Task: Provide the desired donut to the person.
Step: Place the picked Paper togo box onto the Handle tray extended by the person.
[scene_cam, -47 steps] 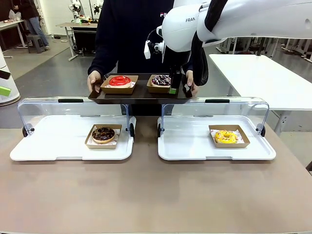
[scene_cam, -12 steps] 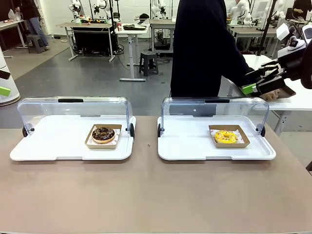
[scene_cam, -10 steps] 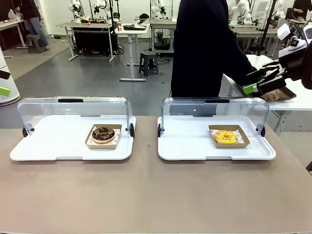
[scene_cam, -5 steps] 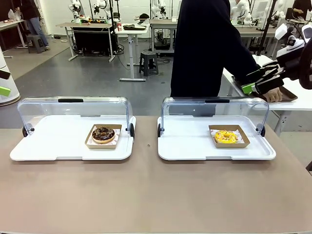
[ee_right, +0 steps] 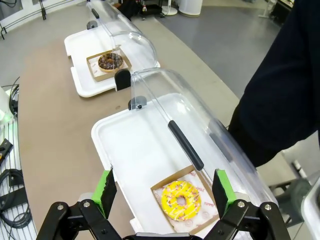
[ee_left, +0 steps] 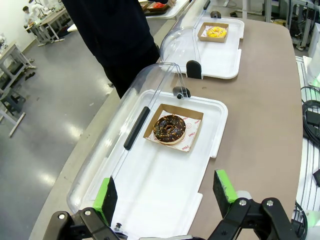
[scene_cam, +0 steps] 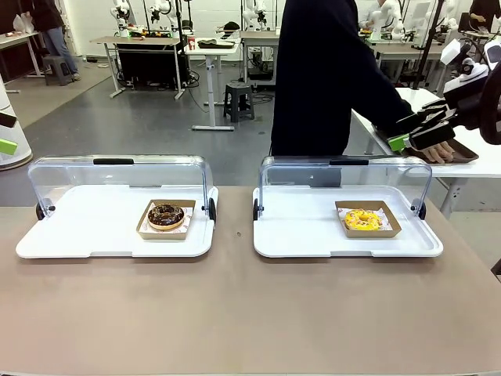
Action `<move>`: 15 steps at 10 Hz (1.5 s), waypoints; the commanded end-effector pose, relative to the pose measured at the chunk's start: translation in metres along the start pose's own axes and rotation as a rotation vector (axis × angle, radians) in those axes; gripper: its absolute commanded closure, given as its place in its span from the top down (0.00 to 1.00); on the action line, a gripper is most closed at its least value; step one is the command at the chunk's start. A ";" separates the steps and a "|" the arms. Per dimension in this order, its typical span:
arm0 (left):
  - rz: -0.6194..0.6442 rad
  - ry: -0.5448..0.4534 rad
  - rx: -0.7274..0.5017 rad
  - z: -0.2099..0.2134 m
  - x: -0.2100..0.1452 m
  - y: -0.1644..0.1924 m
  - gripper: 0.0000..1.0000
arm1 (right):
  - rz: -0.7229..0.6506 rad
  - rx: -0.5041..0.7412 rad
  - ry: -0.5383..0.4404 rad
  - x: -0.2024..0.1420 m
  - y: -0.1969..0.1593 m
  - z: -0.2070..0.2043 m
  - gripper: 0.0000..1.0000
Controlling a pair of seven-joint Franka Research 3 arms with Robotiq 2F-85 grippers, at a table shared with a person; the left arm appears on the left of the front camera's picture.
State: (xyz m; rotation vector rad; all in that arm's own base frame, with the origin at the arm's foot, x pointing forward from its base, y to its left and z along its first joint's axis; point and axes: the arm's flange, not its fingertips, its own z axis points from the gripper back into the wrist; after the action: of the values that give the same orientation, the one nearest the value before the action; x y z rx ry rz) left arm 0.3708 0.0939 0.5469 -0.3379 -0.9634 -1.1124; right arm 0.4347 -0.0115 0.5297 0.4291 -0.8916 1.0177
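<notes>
Front view: a brown table (scene_cam: 250,313) spans the near scene, and beyond its far edge the person (scene_cam: 329,78) in a black top stands turned toward the right, one hand (scene_cam: 441,152) resting on a dark tray (scene_cam: 467,153) on a white side table (scene_cam: 489,160) at far right. Two white trays sit side by side on the brown table, each with its clear domed lid tipped back on the far side. The left tray (scene_cam: 86,231) carries a chocolate donut (scene_cam: 166,214) in an open cardboard box near its right end; the right tray (scene_cam: 313,235) carries a yellow sprinkled donut (scene_cam: 363,219) in a like box toward its right end. High at far right, the right gripper (scene_cam: 419,133) hangs just beside the person's hand, jaws spread wide and empty. Seen from the left wrist, the left gripper (ee_left: 165,192) hovers over the near end of the left tray, its green-padded fingers set wide apart with nothing between them.
</notes>
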 end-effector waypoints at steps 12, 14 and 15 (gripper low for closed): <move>0.001 -0.009 0.000 0.000 0.000 0.000 1.00 | 0.008 0.004 -0.001 0.000 0.000 0.000 1.00; 0.001 -0.009 0.000 0.000 0.000 0.000 1.00 | 0.008 0.004 -0.001 0.000 0.000 0.000 1.00; 0.001 -0.009 0.000 0.000 0.000 0.000 1.00 | 0.008 0.004 -0.001 0.000 0.000 0.000 1.00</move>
State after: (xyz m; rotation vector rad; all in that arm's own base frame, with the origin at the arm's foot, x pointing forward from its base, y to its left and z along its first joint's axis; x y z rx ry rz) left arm 0.3708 0.0939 0.5469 -0.3379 -0.9634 -1.1124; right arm 0.4347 -0.0115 0.5297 0.4292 -0.8916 1.0182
